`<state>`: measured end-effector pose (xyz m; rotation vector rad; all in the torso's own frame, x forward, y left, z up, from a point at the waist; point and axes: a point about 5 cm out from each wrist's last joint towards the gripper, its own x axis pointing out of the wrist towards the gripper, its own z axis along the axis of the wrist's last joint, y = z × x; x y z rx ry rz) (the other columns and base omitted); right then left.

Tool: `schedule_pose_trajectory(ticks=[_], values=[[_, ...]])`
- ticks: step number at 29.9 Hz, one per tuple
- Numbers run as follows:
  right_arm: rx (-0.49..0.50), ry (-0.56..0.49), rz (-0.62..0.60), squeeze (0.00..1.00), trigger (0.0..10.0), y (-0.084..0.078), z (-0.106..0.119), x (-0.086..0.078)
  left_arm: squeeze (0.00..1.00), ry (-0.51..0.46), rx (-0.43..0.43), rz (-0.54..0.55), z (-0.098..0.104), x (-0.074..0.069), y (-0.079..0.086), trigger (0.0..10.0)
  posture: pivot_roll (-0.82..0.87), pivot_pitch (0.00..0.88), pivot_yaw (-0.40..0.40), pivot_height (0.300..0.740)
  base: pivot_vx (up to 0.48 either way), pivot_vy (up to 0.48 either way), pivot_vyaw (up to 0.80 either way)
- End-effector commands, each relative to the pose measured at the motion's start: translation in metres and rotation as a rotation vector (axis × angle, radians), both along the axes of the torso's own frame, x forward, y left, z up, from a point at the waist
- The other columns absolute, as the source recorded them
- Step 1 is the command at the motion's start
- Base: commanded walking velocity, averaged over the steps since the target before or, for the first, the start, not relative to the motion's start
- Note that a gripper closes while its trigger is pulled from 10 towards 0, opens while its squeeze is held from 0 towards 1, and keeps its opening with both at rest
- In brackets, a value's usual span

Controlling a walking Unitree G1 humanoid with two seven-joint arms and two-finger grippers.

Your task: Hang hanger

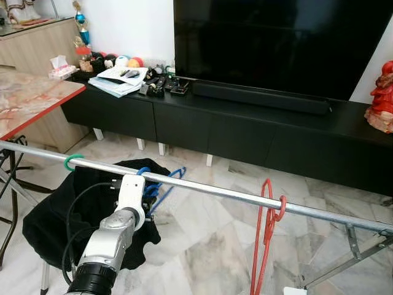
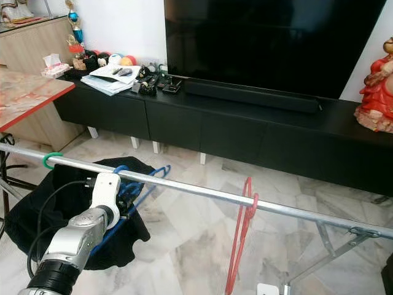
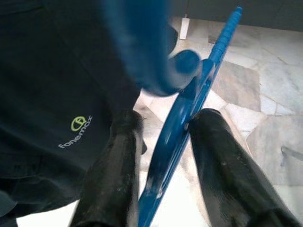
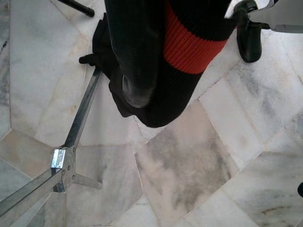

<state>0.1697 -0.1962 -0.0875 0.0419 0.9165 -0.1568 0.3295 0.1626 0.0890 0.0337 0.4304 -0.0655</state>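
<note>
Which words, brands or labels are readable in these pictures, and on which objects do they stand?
"fonemax", with a small round green logo above it: on the black garment beside the blue hanger between the open fingers of the left end effector.
Papers on the black TV cabinet: print too small to read.
Tissue box: no legible text.

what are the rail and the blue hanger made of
Rail: looks like bare metal tubing, silvery with a dull sheen. Blue hanger, between the left gripper fingers: probably moulded plastic, glossy and uniformly coloured, with ridges along its arm.
</note>
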Motion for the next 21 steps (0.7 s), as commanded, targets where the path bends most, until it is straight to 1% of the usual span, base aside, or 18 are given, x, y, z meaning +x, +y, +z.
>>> schedule_pose_trajectory(ticks=[1,5,12,17,21], values=[[0.003,0.011,0.003,0.0,10.0,0.001,-0.001,-0.001,0.0,0.0,0.014,-0.012,0.0,0.0,0.001,0.0,0.11,0.0,-0.007,0.74,0.0,0.0,0.0],[0.004,0.012,0.004,0.0,10.0,0.001,-0.001,-0.001,0.0,0.005,0.015,-0.017,-0.001,-0.002,0.0,0.0,0.11,0.0,-0.007,0.74,0.0,0.0,0.0],[0.007,0.006,0.007,0.0,10.0,-0.003,0.002,0.005,0.0,0.023,0.013,-0.043,-0.003,-0.004,-0.001,0.0,0.11,0.0,-0.007,0.74,0.0,0.0,0.0],[0.008,0.004,0.008,0.0,10.0,-0.001,0.003,0.007,0.0,0.034,0.015,-0.044,-0.005,-0.005,-0.002,0.0,0.11,0.0,-0.007,0.74,0.0,0.0,0.0],[0.011,-0.004,0.012,0.0,10.0,0.004,0.004,0.011,0.0,0.052,0.028,-0.043,-0.007,-0.006,-0.001,0.0,0.11,0.0,-0.006,0.74,0.0,0.0,0.0]])
